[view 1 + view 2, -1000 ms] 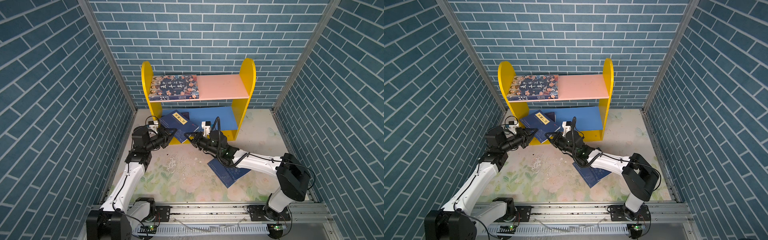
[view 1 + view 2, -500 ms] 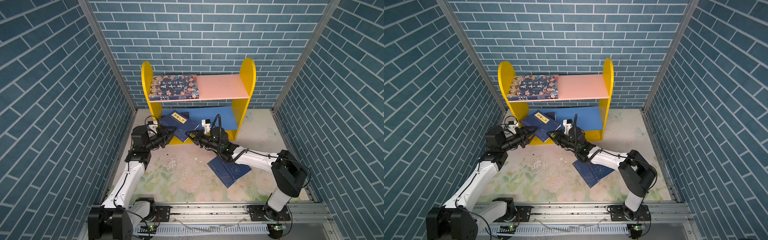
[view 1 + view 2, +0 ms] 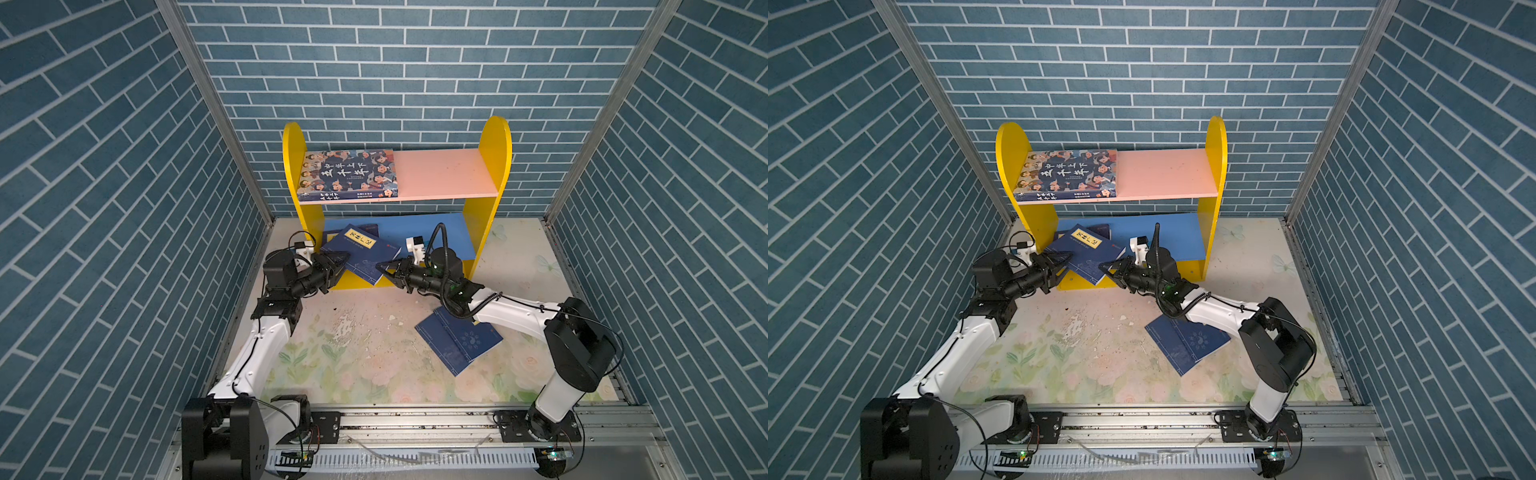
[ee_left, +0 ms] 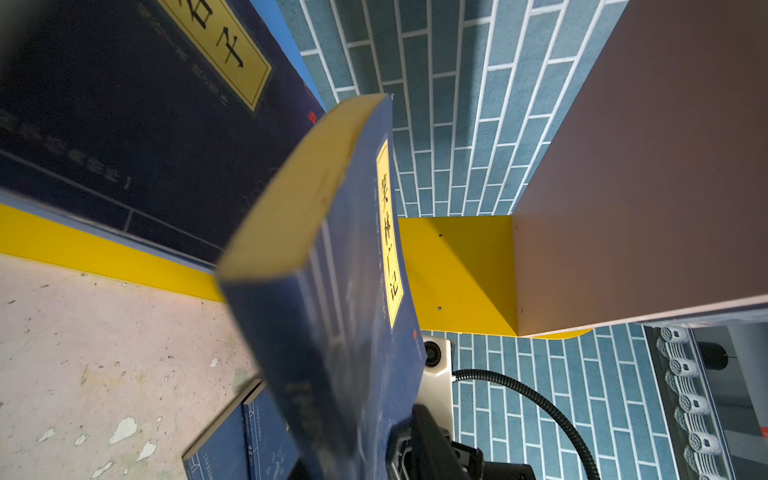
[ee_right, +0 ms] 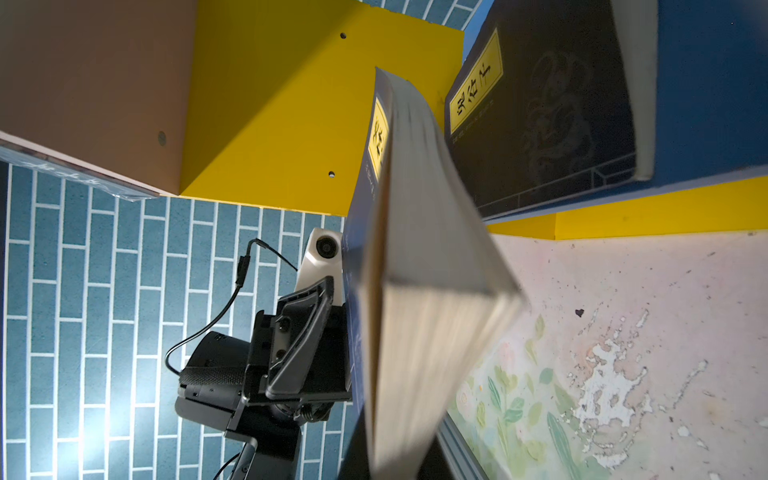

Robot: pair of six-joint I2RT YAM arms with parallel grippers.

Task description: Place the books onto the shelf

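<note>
- Pinching the near edge of a thin navy book [image 3: 361,253] with the right gripper [image 3: 384,268], jaws clamped tight; tilted up over the front of the blue lower board [image 3: 428,230], yellow title label facing upward.
- Set at the same book's left corner: the left gripper [image 3: 337,266]; cannot tell whether clenched on it or released.
- Showing, in the right wrist view, one black finger [image 5: 299,332] of the left gripper just beside the cover.
- Lying flat on the blue lower board beneath the tilted one: a second navy book [image 4: 124,124], also yellow-labelled.
- Resting flat on the left half of the pink upper board [image 3: 444,172] of the shelf [image 3: 494,166]: the thick book [image 3: 347,172] with cartoon faces.
- Lying on the floral mat [image 3: 353,361], well apart from the shelf, one corner under the right arm [image 3: 511,311]: a third navy book [image 3: 459,340].
</note>
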